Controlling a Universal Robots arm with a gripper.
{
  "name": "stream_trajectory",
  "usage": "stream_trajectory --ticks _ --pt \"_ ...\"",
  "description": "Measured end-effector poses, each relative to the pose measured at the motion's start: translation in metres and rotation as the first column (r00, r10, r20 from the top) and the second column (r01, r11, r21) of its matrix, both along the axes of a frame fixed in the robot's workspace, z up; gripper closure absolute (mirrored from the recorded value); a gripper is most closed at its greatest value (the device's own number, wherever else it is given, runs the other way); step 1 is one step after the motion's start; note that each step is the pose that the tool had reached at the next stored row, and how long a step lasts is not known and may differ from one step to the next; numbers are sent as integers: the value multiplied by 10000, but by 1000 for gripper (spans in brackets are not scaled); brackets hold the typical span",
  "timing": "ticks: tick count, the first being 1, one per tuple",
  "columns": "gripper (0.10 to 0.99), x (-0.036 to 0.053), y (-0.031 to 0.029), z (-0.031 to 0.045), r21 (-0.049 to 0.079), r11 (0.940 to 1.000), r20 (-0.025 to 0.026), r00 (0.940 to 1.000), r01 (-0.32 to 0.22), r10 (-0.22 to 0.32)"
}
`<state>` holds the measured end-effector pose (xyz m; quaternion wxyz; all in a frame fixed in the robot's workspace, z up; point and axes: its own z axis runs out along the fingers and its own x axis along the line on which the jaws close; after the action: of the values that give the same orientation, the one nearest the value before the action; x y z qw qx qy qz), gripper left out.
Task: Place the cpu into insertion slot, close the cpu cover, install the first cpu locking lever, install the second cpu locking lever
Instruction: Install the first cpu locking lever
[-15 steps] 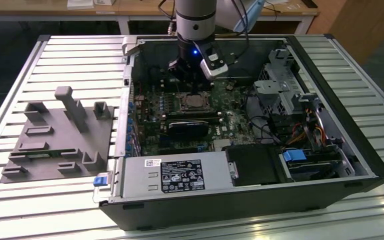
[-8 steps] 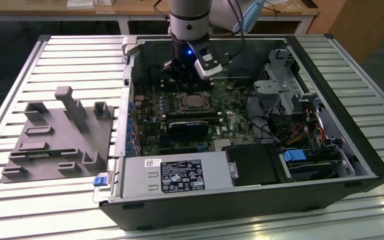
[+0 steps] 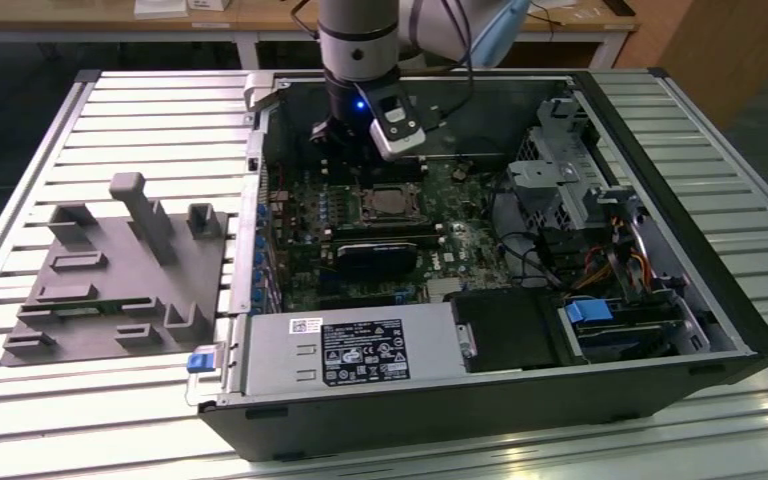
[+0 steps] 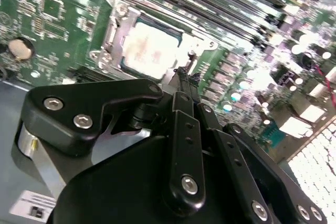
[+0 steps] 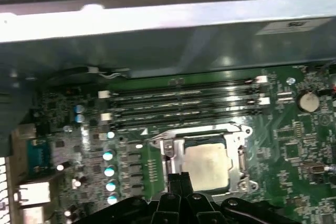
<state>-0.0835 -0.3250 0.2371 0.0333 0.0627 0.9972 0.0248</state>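
power supply label [image 3: 364, 352], print too small to read

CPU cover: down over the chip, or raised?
Down. In both wrist views the cpu cover lies flat, framing the seated cpu.

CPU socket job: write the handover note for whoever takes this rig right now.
The tool is shut, tips at the edge of the insertion slot; whether they pinch a locking lever, I cannot tell.
The cpu sits in the slot.
The cpu cover lies down flat around the chip.
Done: placing, cover closing.
Left: latching of each locking lever is unconfirmed; check both.
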Motion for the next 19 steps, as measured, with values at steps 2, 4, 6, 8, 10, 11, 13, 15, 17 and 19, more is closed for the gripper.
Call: stream_trajectory --ticks 2,4,6,8,10,11,13,15,17,19 --pt "984 -56 0 0 0 10000 18 10000 0 0" --pt "984 -108 0 0 0 10000 37 10000 0 0" --pt "984 -158 0 0 0 10000 56 10000 0 0" --pt "984 -207 0 0 2 10000 78 10000 0 0" --pt "984 -249 0 0 31 10000 103 9999 0 -1" --pt "984 -263 0 0 77 10000 112 9999 0 -1" --pt "984 -277 0 0 318 9995 126 9999 -2 -2" --pt "984 -290 0 0 645 9979 136 9999 -2 -7" --pt "984 -307 0 0 928 9957 141 9999 -4 -9" --pt "984 -325 0 0 1199 9928 143 9999 -7 -10"
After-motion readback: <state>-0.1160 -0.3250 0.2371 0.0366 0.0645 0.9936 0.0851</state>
